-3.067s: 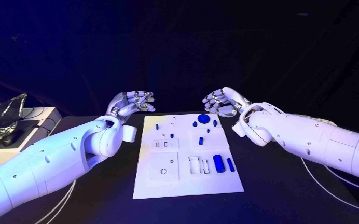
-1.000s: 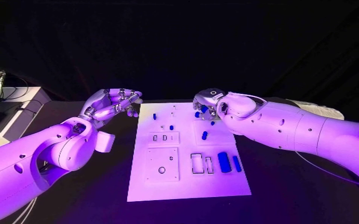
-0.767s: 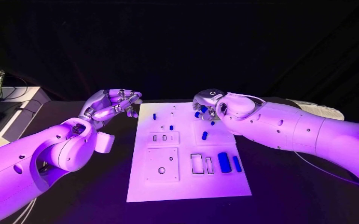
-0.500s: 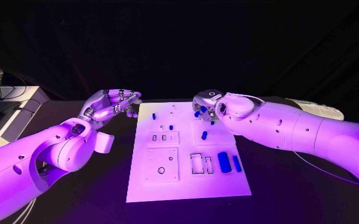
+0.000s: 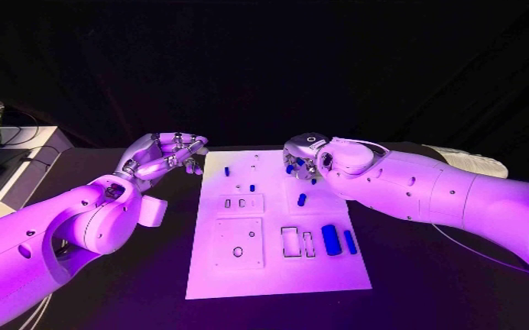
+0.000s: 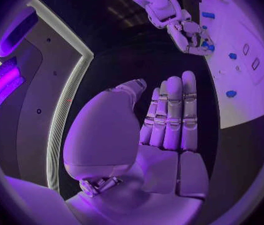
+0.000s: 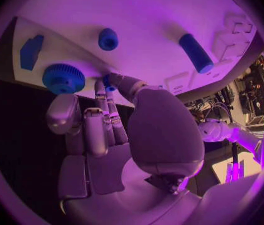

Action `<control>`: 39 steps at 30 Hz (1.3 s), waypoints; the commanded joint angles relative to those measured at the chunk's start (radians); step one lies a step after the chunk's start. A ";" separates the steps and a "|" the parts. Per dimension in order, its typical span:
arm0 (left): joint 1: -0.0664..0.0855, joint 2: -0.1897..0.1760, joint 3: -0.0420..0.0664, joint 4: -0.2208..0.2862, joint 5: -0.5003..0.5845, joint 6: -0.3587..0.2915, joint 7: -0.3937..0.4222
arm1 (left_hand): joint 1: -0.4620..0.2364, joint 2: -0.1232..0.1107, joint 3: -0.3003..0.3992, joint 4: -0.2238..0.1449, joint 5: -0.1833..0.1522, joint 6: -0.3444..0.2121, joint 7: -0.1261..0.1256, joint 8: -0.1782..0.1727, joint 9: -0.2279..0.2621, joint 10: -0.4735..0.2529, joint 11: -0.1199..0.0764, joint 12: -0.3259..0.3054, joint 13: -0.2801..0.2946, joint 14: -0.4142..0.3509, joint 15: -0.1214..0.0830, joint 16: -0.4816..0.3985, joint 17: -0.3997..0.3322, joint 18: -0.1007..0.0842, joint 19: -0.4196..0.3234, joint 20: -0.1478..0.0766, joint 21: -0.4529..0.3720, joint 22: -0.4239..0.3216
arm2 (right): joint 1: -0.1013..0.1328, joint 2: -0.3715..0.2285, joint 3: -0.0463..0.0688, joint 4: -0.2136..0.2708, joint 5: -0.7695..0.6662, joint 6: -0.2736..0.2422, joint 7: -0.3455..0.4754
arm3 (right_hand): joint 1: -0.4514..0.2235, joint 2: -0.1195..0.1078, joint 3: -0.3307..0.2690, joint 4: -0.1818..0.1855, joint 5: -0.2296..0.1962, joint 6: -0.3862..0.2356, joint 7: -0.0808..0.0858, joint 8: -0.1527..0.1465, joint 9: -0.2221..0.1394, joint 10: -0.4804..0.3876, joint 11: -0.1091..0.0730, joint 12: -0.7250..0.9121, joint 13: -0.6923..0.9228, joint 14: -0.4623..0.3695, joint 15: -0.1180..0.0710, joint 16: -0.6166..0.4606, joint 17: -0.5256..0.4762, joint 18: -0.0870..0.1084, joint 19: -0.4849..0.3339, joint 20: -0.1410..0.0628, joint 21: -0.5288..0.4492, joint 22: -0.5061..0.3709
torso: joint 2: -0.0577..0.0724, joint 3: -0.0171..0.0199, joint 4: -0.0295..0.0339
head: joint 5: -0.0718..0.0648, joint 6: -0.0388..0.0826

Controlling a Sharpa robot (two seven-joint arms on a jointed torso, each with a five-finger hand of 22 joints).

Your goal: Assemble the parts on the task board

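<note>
Head and wrist views of the task board (image 5: 276, 265), a white plate lying flat on the black table (image 5: 441, 284). The right hand (image 5: 304, 154) is lowered over the board's far right corner, fingers curled down among the parts there; in the right wrist view its fingertips (image 7: 109, 83) meet a small blue peg (image 7: 111, 80), and it is probably pinching this peg, though contact is partly masked by the fingers themselves. Just beside the peg lie a toothed blue gear (image 7: 64, 78), a short blue cap (image 7: 108, 39) and a flat blue block (image 7: 31, 51); farther along the board lies a blue cylinder (image 7: 196, 52). The left hand (image 5: 165, 154) hangs off the board's far left corner, released, fingers loosely bent and grasping nothing; the left wrist view confirms a bare palm (image 6: 163, 160). Near the board's right edge, toward the robot, a long blue bar (image 5: 331, 239) lies beside empty rectangular slots (image 5: 296, 241). The parts look like rigid, light, smooth plastic, likely to slip or roll; the peg is best taken across its sides, the gear by its toothed rim. From the head view the right wrist hides the far-corner parts
</note>
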 commanded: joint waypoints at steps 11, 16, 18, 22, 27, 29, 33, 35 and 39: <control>0.000 0.001 0.001 -0.005 -0.003 0.020 -0.006 | -0.004 0.008 0.008 0.001 -0.003 -0.006 0.000 -0.007 0.003 -0.004 0.004 0.002 0.003 -0.008 -0.001 0.008 0.003 0.010 -0.011 0.000 0.007 0.004 | -0.001 -0.007 0.006 0.030 0.025 -0.115 -0.030 | 0.025 0.049 0.014 -0.011 -0.010 0.021 -0.008 0.034 0.046 0.048 -0.017 0.008 0.015 0.050 -0.017 0.010 0.000 -0.022 0.008 -0.013 0.009 0.014 | 0.006 -0.0031 0.0034 | 0.001 0.009; 0.000 0.001 0.001 -0.009 -0.003 0.022 -0.009 | -0.002 0.008 0.009 0.000 -0.003 -0.006 0.000 -0.008 0.003 -0.005 0.004 0.002 0.003 -0.009 -0.001 0.009 0.003 0.010 -0.013 0.000 0.008 0.006 | 0.001 0.000 0.014 0.041 0.033 -0.130 -0.057 | 0.025 0.048 0.014 -0.011 -0.010 0.021 -0.008 0.034 0.047 0.048 -0.017 0.008 0.015 0.050 -0.017 0.010 0.000 -0.022 0.008 -0.013 0.010 0.016 | 0.007 -0.0045 0.0032 | 0.001 0.014; 0.000 0.001 0.001 -0.010 -0.003 0.023 -0.011 | -0.001 0.008 0.009 -0.002 -0.003 -0.006 0.000 -0.008 0.003 -0.005 0.004 0.002 0.003 -0.010 -0.001 0.010 0.003 0.010 -0.014 0.000 0.010 0.007 | 0.001 0.010 0.016 0.037 0.033 -0.149 -0.070 | 0.025 0.048 0.014 -0.012 -0.010 0.021 -0.009 0.035 0.047 0.048 -0.018 0.007 0.016 0.050 -0.017 0.010 0.000 -0.022 0.008 -0.013 0.009 0.015 | 0.007 -0.0048 0.0024 | 0.001 0.017; 0.000 0.003 0.001 -0.013 -0.003 0.024 -0.013 | -0.001 0.008 0.009 -0.002 -0.003 -0.006 0.000 -0.008 0.003 -0.005 0.004 0.002 0.003 -0.010 -0.001 0.010 0.003 0.010 -0.014 0.000 0.010 0.007 | 0.002 0.036 0.018 0.023 0.023 -0.194 -0.101 | 0.025 0.046 0.013 -0.013 -0.012 0.021 -0.009 0.036 0.049 0.047 -0.017 0.006 0.016 0.049 -0.017 0.010 -0.001 -0.022 0.008 -0.014 0.009 0.014 | 0.010 -0.0062 0.0055 | -0.003 0.020; 0.000 0.006 0.001 -0.014 -0.003 0.026 -0.014 | 0.001 0.008 0.010 -0.003 -0.004 -0.007 0.000 -0.008 0.004 -0.006 0.005 0.001 0.004 -0.011 -0.001 0.011 0.004 0.010 -0.016 0.001 0.012 0.008 | 0.001 0.073 0.018 -0.002 0.009 -0.220 -0.125 | 0.025 0.046 0.013 -0.014 -0.014 0.021 -0.009 0.038 0.051 0.048 -0.018 0.005 0.016 0.050 -0.017 0.010 -0.001 -0.022 0.008 -0.014 0.010 0.016 | 0.012 -0.0075 0.0085 | -0.005 0.022; 0.000 0.007 0.001 -0.015 -0.003 0.026 -0.014 | 0.001 0.008 0.010 -0.003 -0.004 -0.007 0.000 -0.008 0.004 -0.006 0.005 0.001 0.004 -0.011 -0.001 0.011 0.004 0.010 -0.016 0.001 0.012 0.008 | 0.000 0.087 0.018 -0.014 0.002 -0.228 -0.133 | 0.025 0.046 0.014 -0.014 -0.014 0.021 -0.009 0.038 0.052 0.048 -0.018 0.004 0.016 0.049 -0.018 0.010 -0.002 -0.022 0.008 -0.014 0.010 0.016 | 0.013 -0.0079 0.0086 | -0.005 0.025; 0.000 0.008 0.001 -0.016 -0.003 0.027 -0.015 | 0.001 0.008 0.010 -0.003 -0.004 -0.007 0.000 -0.008 0.004 -0.006 0.005 0.001 0.004 -0.011 -0.001 0.011 0.004 0.010 -0.016 0.001 0.012 0.008 | -0.003 0.116 0.019 -0.037 -0.010 -0.245 -0.145 | 0.027 0.048 0.016 -0.016 -0.013 0.020 -0.009 0.039 0.054 0.049 -0.018 0.003 0.016 0.049 -0.018 0.009 -0.003 -0.023 0.009 -0.015 0.011 0.018 | 0.013 -0.0081 0.0095 | -0.003 0.023; 0.000 0.009 0.001 -0.015 -0.003 0.027 -0.015 | 0.001 0.008 0.010 -0.003 -0.004 -0.007 0.000 -0.008 0.004 -0.006 0.005 0.001 0.004 -0.011 -0.001 0.011 0.004 0.010 -0.016 0.001 0.012 0.008 | -0.003 0.126 0.019 -0.044 -0.012 -0.250 -0.147 | 0.028 0.048 0.017 -0.016 -0.013 0.020 -0.009 0.039 0.055 0.049 -0.018 0.003 0.016 0.049 -0.018 0.010 -0.003 -0.023 0.009 -0.015 0.012 0.020 | 0.013 -0.0086 0.0096 | -0.003 0.023; 0.000 0.010 0.001 -0.012 -0.002 0.029 -0.015 | 0.001 0.007 0.010 -0.004 -0.004 -0.007 0.001 -0.009 0.004 -0.007 0.005 0.001 0.004 -0.012 0.000 0.012 0.004 0.010 -0.017 0.001 0.014 0.009 | -0.004 0.142 0.019 -0.056 -0.016 -0.255 -0.150 | 0.028 0.048 0.017 -0.017 -0.015 0.019 -0.008 0.040 0.056 0.049 -0.018 0.002 0.017 0.050 -0.018 0.012 0.001 -0.023 0.009 -0.015 0.012 0.020 | 0.015 -0.0106 0.0096 | 0.001 0.025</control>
